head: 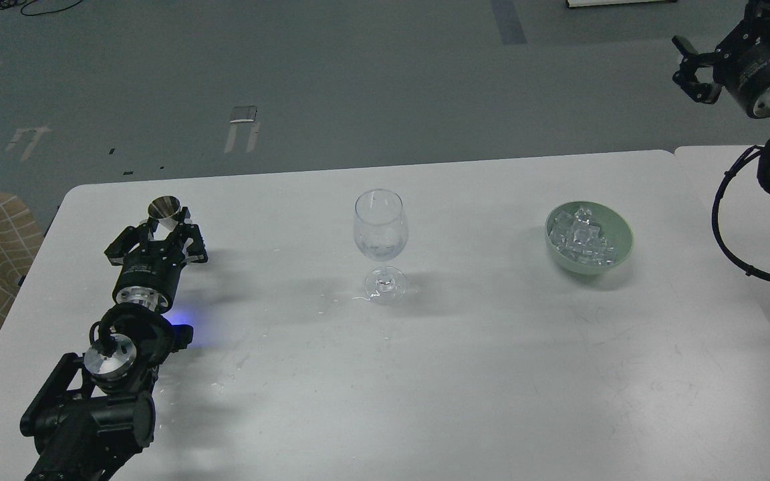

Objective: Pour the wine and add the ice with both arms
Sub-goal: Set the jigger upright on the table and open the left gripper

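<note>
Right now my left gripper (166, 235) lies low near the tabletop's (465, 374) left edge, its fingers closed around one small metal cup (165, 209) tilted rearward. One wine glass (380, 244) stands upright mid-table. One green bowl (589, 238) toward the right edge holds many ice cubes (581, 235). My right gripper (696, 70) hangs high off the far right corner, fingers spread, empty.

A wine glass (380, 244) stands mid-table (465, 374), a green bowl (589, 264) of ice (582, 237) (clear cubes) to its right.
</note>
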Controlling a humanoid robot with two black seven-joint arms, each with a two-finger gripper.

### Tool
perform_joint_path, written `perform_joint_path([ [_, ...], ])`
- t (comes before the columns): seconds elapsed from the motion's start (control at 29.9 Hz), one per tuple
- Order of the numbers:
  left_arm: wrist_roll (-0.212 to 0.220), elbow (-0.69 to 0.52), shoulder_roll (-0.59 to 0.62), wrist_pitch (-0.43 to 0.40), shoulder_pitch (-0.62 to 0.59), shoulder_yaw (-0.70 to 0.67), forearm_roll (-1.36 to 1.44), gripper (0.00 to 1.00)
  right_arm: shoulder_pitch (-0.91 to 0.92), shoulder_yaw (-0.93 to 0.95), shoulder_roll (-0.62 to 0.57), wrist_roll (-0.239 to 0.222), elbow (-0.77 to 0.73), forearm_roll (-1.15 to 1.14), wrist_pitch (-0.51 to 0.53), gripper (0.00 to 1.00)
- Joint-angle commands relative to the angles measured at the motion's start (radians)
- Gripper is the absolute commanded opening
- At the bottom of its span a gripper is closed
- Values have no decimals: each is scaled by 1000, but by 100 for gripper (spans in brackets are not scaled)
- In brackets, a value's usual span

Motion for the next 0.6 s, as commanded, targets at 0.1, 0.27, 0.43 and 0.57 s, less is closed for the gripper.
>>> perform_joint_path([
  [0.1, 0, -1, -3, -6, 1, 0, 0, 48, 0, 0, -1, 0, 1, 0, 0, 100],
  [0.27, 0, -6, -3, -10, -1, 0, 3, 48, 0, 0, -1, 0, 1, 0, 0, 100],
  [0.43, 3, -12, -2, -10, 1, 0, 3, 55, 0, 0, 2, 0, 2, 2, 0, 100],
  [0.57, 5, -12, -2, -10, 2, 2, 5, 56, 0, 0, 2, 0, 2, 2, 0, 100],
])
